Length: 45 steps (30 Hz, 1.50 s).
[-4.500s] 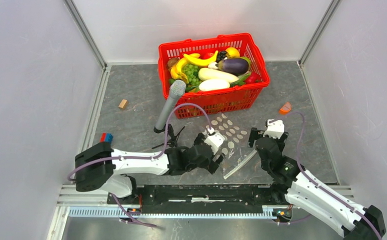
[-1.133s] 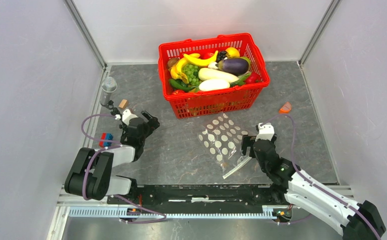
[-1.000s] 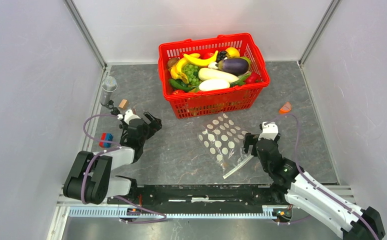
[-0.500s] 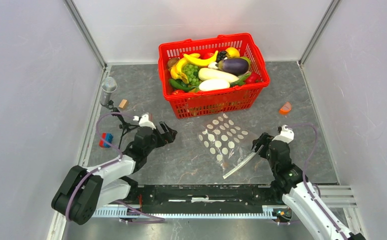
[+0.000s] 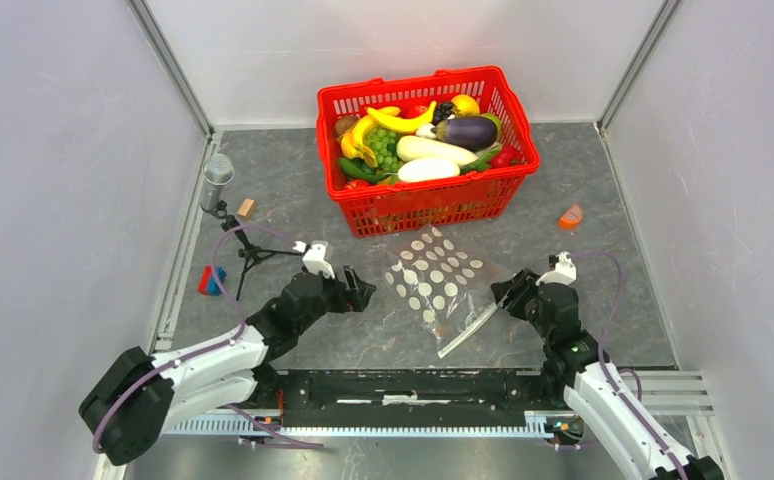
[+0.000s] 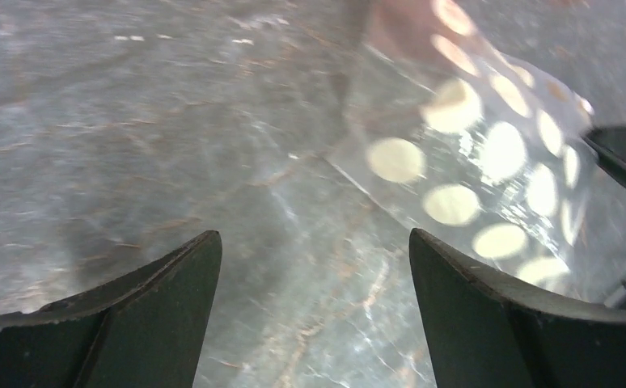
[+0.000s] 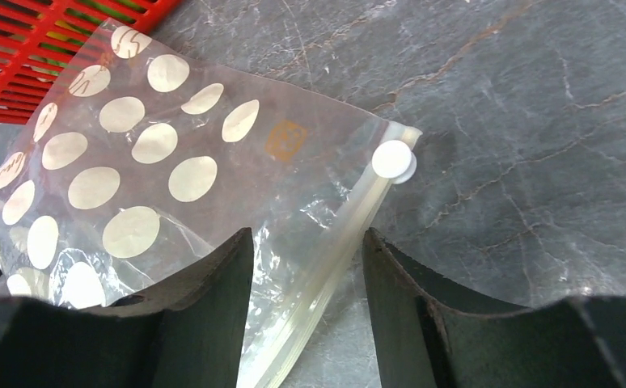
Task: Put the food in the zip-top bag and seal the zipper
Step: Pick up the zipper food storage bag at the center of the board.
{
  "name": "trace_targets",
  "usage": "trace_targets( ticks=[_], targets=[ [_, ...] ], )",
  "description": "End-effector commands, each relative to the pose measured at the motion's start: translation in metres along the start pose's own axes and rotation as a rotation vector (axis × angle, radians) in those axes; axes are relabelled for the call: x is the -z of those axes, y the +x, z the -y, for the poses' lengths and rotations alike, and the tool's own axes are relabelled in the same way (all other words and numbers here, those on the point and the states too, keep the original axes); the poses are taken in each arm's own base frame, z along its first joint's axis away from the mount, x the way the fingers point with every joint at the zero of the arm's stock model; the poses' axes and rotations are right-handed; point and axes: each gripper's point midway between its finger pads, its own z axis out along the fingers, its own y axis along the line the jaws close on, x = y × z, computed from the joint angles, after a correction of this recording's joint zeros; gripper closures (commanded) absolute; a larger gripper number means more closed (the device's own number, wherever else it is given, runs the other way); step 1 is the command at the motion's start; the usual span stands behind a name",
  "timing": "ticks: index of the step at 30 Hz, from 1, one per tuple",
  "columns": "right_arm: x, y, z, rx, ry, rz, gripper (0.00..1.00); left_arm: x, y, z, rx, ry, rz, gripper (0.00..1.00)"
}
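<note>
The zip-top bag point(image 5: 435, 285) lies flat on the grey table in front of the red basket point(image 5: 508, 185); it looks empty. Its zipper point(image 5: 473, 322) runs along the right edge. In the right wrist view the zipper point(image 7: 350, 226), with a round white slider point(image 7: 392, 158), passes between the open jaws of my right gripper point(image 7: 308, 242), which sits at that edge point(image 5: 508, 290). My left gripper point(image 5: 358, 292) is open and empty just left of the bag point(image 6: 488, 162). The food stays in the basket: a white radish point(image 5: 433, 150), a yellow citrus point(image 5: 466, 103), an eggplant point(image 5: 468, 130).
A microphone point(image 5: 219, 170) on a small tripod stands at the far left. A wooden block point(image 5: 246, 208) and a red-blue block point(image 5: 211, 280) lie near it. An orange wedge point(image 5: 570, 216) lies right of the basket. Grey walls enclose the table.
My left arm has swung from the far left, by the microphone, over to the bag's left side. My right gripper has drawn back rightward then settled astride the zipper; the bag shifted slightly left.
</note>
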Motion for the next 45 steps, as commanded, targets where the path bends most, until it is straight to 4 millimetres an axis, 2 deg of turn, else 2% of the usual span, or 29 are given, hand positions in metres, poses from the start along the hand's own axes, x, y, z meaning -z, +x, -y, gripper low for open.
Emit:
trace_targets(
  ticks=[1,4,8,12,16,17,21,25,31,36,39,45],
  targets=[
    [-0.001,-0.009,-0.017,0.02,-0.083,0.026,0.43,0.012,-0.01,0.031,-0.103,0.088,0.042,0.09],
    [0.002,-0.017,-0.03,0.056,-0.137,0.043,0.4,0.027,-0.022,0.053,-0.199,0.139,0.072,0.09],
    [0.008,-0.01,-0.057,0.086,-0.293,0.003,0.31,0.044,-0.037,0.081,-0.348,0.2,0.107,0.1],
    [0.015,0.001,-0.077,0.129,-0.442,-0.036,0.27,0.046,-0.036,0.102,-0.442,0.253,0.083,0.09],
    [0.032,0.005,-0.103,0.219,-0.626,-0.052,0.2,0.047,-0.03,0.119,-0.477,0.317,0.038,0.09],
    [0.034,0.015,-0.101,0.239,-0.651,-0.072,0.18,0.049,-0.03,0.125,-0.483,0.343,0.03,0.09],
    [0.048,0.024,-0.11,0.335,-0.765,-0.1,0.12,0.056,-0.023,0.147,-0.543,0.442,-0.007,0.09],
    [0.042,0.026,-0.101,0.339,-0.71,-0.1,0.13,0.06,-0.013,0.159,-0.649,0.474,-0.03,0.1],
    [0.048,0.019,-0.113,0.243,-0.766,-0.066,0.16,0.062,0.004,0.181,-0.864,0.464,0.003,0.09],
    [0.05,0.008,-0.122,0.215,-0.779,-0.042,0.16,0.052,0.022,0.19,-0.975,0.395,0.039,0.08],
    [0.05,0.006,-0.124,0.214,-0.78,-0.044,0.16,0.042,0.02,0.186,-0.983,0.285,0.095,0.08],
    [0.053,0.005,-0.128,0.211,-0.796,-0.051,0.15,0.028,-0.002,0.177,-0.95,0.096,0.205,0.09]
  ],
)
